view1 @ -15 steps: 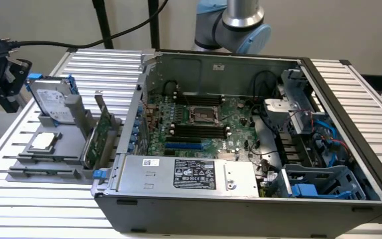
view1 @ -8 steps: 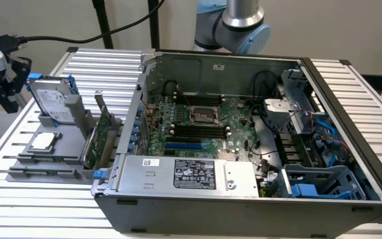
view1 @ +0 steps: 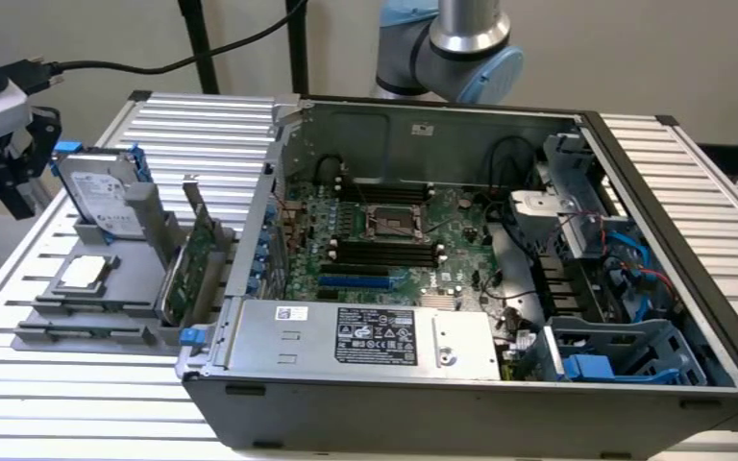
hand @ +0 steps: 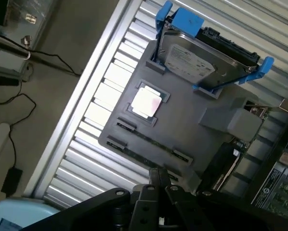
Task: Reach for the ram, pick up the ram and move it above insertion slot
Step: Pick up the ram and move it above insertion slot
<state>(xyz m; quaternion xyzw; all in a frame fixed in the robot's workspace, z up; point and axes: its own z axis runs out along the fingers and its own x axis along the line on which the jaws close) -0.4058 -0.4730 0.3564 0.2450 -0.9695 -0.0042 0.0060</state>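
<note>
Gripper (view1: 16,197) (hand: 157,174): jaws closed together, nothing between them. In the exterior view it hangs off the far left of the scene, above and outside the grey fixture plate (view1: 49,300) (hand: 182,115), well apart from the ram.

Ram (view1: 87,332) (hand: 151,141): sits on edge in a long holder on the near side of the fixture plate, a clip at each end. No contact with the gripper.

Around it on the same plate:
- 1 processor chip (view1: 84,273) (hand: 146,102), flat in a square pocket just behind the ram.
- 1 hard drive (view1: 93,192) (hand: 202,60), upright in a blue bracket at the far side.
- 1 expansion card (view1: 196,259), upright on edge, between the plate and the computer case (view1: 676,192).

The case lies open on the slatted table (view1: 74,403). The black memory slots (view1: 376,252) run across the motherboard inside, behind the power supply (view1: 356,336). The expansion card and the case's side wall stand between the ram and those slots.
</note>
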